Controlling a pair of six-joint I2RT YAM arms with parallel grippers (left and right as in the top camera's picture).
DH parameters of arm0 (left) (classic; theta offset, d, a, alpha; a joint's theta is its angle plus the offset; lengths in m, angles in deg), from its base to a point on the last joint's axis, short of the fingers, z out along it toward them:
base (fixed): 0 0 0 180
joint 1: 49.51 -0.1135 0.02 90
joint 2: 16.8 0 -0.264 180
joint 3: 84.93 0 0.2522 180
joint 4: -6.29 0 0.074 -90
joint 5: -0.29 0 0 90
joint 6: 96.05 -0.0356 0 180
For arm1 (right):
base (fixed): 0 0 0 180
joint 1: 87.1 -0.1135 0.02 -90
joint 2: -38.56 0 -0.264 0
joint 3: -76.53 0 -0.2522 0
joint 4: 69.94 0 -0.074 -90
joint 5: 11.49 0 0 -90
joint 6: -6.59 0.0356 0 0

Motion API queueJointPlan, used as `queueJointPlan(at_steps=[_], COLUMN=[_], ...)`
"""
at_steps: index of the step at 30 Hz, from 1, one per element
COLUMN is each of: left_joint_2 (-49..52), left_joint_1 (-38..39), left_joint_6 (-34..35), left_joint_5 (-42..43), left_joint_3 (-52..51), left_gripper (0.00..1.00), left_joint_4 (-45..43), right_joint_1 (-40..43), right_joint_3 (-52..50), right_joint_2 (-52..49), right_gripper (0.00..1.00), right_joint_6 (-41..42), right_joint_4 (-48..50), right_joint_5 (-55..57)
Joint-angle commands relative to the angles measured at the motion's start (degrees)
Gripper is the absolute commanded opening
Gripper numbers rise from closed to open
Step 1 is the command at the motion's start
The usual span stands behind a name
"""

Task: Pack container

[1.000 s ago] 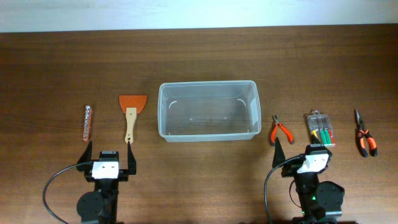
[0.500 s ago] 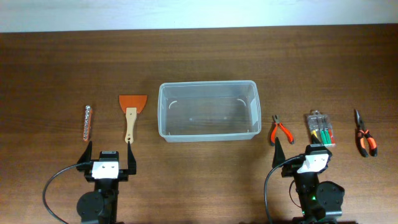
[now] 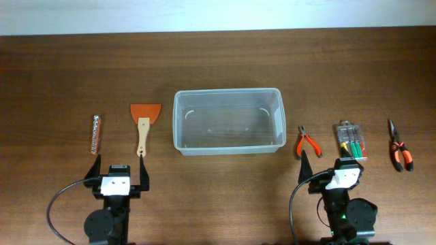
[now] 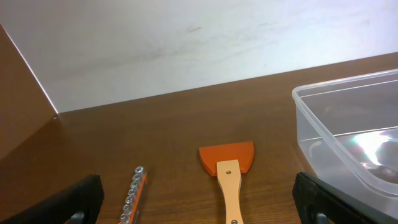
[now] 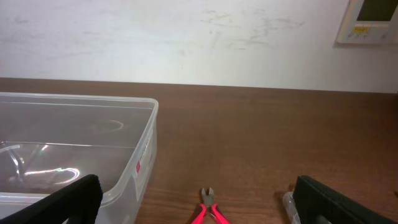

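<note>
Two grippers, the left gripper (image 3: 117, 170) and the right gripper (image 3: 332, 165), sit released, fingers spread, at the counter's near edge in your overhead. The container (image 3: 228, 121) stands mid-counter. Your left wrist shows a scraper (image 4: 228, 171) left of the container. Your right wrist shows red cutters (image 5: 210, 211) right of it.

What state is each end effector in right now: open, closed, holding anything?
Left end effector: open, holding nothing.
Right end effector: open, holding nothing.
</note>
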Motion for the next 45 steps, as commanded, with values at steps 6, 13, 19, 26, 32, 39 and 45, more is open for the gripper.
queueJointPlan(at_steps=[6,13,19,26,32,39,45], left_joint_2=[-0.33,-0.33,-0.33,-0.33,-0.33,-0.33,-0.33], left_joint_1=[-0.31,-0.31,-0.31,-0.31,-0.31,-0.31,-0.31], left_joint_6=[0.52,0.52,0.52,0.52,0.52,0.52,0.52], left_joint_5=[-0.44,-0.44,-0.44,-0.44,-0.44,-0.44,-0.44], left_joint_3=[-0.46,-0.46,-0.46,-0.46,-0.46,-0.46,-0.46], left_gripper=[0.99,0.99,0.99,0.99,0.99,0.99,0.99], left_joint_4=[-0.02,-0.02,-0.02,-0.02,-0.02,-0.02,-0.02], right_joint_1=[0.0,0.0,0.0,0.0,0.0,0.07,0.07], right_joint_3=[-0.57,-0.57,-0.57,-0.57,-0.57,-0.57,-0.5], right_joint_2=[0.63,0.63,0.63,0.63,0.63,0.63,0.63], right_gripper=[0.99,0.99,0.99,0.99,0.99,0.99,0.99], right_joint_6=[0.28,0.28,0.28,0.28,0.28,0.07,0.33], right_joint_4=[0.15,0.15,0.15,0.15,0.15,1.05,1.01], right_joint_5=[0.07,0.07,0.07,0.07,0.07,2.47,1.27])
